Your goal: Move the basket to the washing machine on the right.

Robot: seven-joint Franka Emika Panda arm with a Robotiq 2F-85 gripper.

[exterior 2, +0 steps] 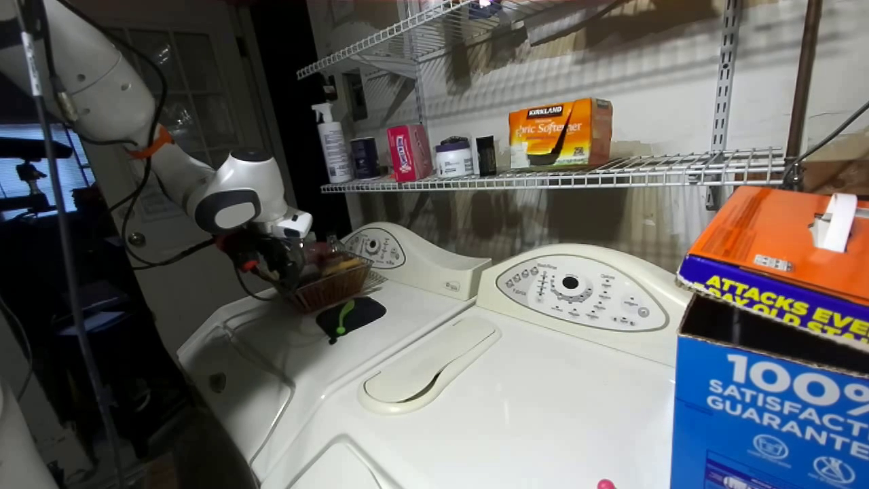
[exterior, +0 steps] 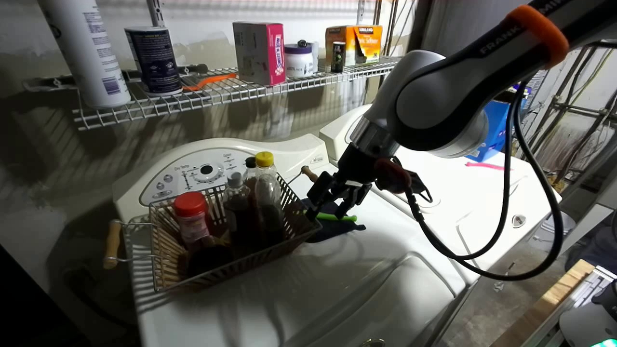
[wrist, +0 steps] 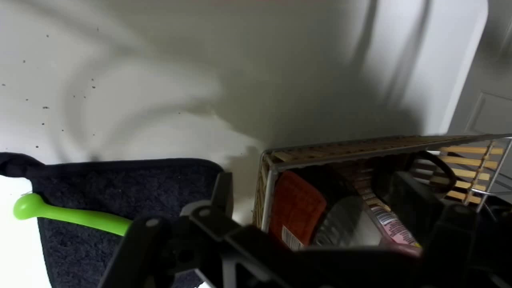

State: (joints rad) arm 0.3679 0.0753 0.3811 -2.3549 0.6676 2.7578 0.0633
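The basket [exterior: 166,255], slatted with a metal rim and wooden handles, stands on the left white machine [exterior: 337,284]. It holds a red-lidded jar [exterior: 192,207], a yellow-capped bottle [exterior: 267,193] and other bottles. It also shows in an exterior view [exterior 2: 333,288] and the wrist view [wrist: 340,154]. My gripper [exterior: 326,215] is open at the basket's right end, close to its rim. In the wrist view, one finger of the gripper [wrist: 320,196] is outside the rim and the other appears over the basket; contact cannot be told. The right washing machine [exterior 2: 543,401] stands beside the left one.
A dark cloth [wrist: 120,184] with a green stick-like thing [wrist: 80,218] lies beside the basket. A wire shelf [exterior 2: 652,170] with boxes and bottles runs above the machines. A blue and orange box [exterior 2: 767,380] stands on the right machine. A raised control panel [exterior 2: 580,288] backs it.
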